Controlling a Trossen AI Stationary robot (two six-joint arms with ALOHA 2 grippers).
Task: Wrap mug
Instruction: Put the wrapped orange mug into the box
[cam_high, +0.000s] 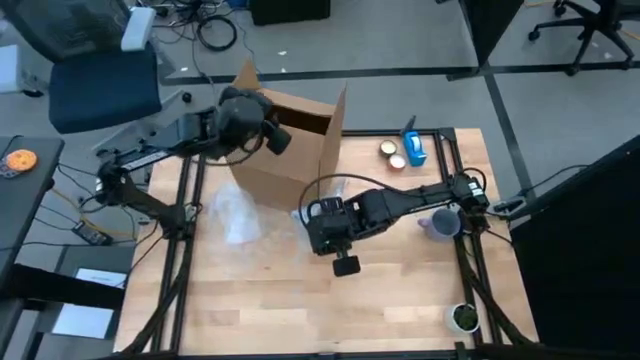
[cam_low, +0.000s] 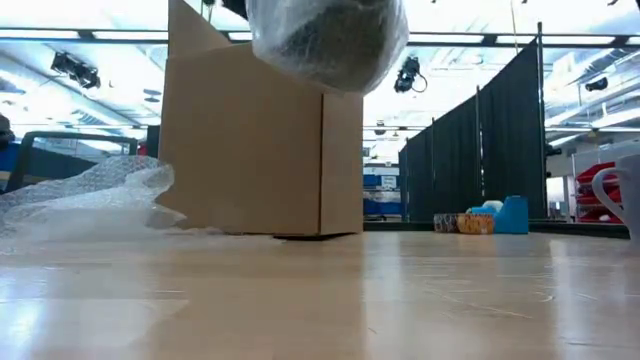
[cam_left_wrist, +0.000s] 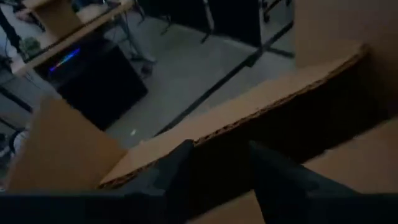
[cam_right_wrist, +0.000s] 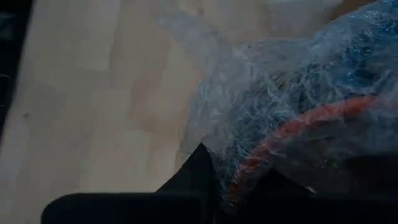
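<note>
The right pincer (cam_high: 318, 225) hangs above the bench (cam_high: 300, 310), clamped on the bubble-wrapped mug (cam_low: 328, 38), just in front of the cardboard box (cam_high: 290, 140). The left pincer (cam_left_wrist: 217, 158), fingers narrowly parted and empty, hovers over the box's open top.

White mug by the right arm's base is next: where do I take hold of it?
Take the white mug by its wall at the rim, coming straight down. It stands upright with its mouth open upward, so one finger can likely slip inside. Its handle seems to point toward the table's middle, so pinch the wall on another side.
</note>
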